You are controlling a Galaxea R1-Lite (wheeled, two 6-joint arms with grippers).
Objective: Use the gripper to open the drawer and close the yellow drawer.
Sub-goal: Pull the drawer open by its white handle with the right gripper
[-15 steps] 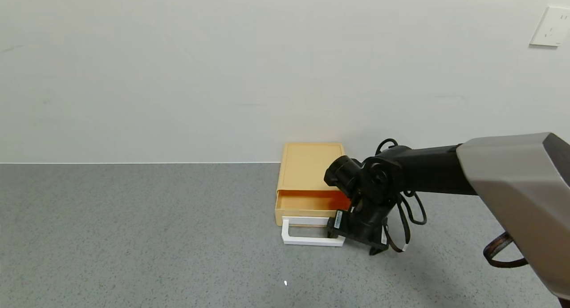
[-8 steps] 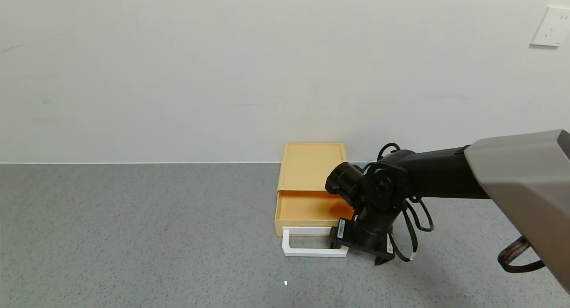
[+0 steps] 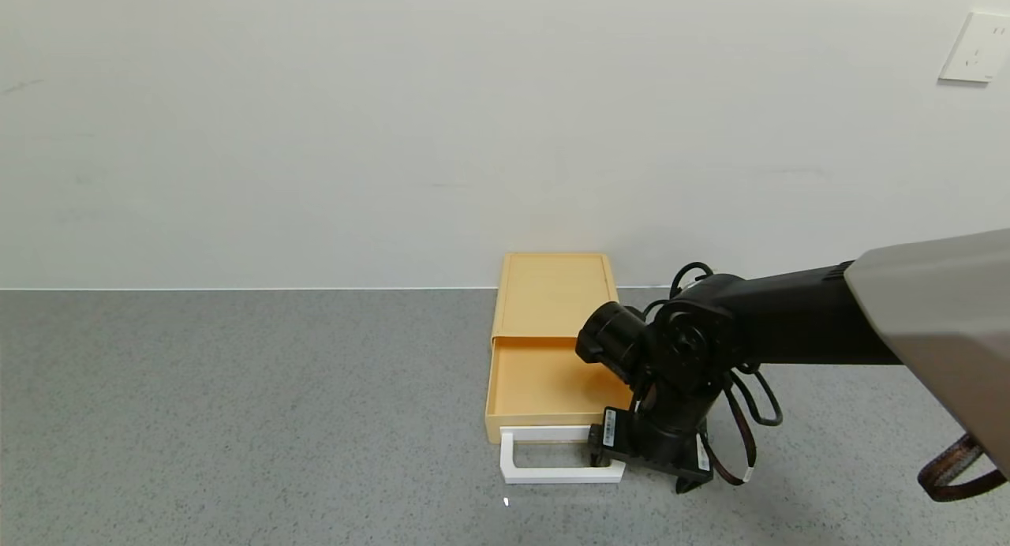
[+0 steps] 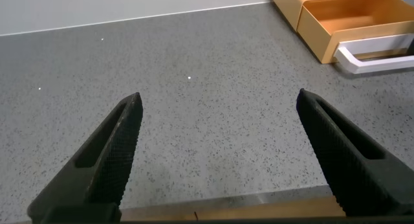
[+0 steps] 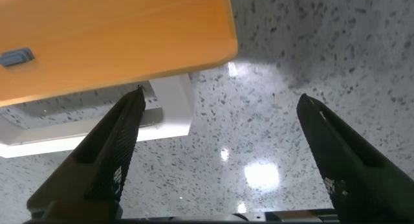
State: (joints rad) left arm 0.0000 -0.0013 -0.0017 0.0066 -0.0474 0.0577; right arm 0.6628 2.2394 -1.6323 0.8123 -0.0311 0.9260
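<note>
The pale yellow drawer point(image 3: 543, 387) stands pulled partway out of its flat yellow case point(image 3: 552, 293), which sits against the wall. Its white loop handle point(image 3: 552, 473) points toward me. My right gripper point(image 3: 643, 473) is at the handle's right end, fingers spread wide; in the right wrist view point(image 5: 221, 94) one finger point(image 5: 119, 143) lies against the handle's corner point(image 5: 171, 111) below the drawer front point(image 5: 110, 36), the other over bare table. My left gripper point(image 4: 219, 98) is open and empty over the table, far from the drawer point(image 4: 356, 20).
The grey speckled table point(image 3: 237, 420) stretches left of the drawer. A white wall point(image 3: 394, 136) stands right behind the case, with a socket point(image 3: 978, 47) at the upper right. The table's front edge point(image 4: 226, 208) shows in the left wrist view.
My right gripper has moved toward me with the handle, and the drawer has slid farther out of its case. The case has stayed put.
</note>
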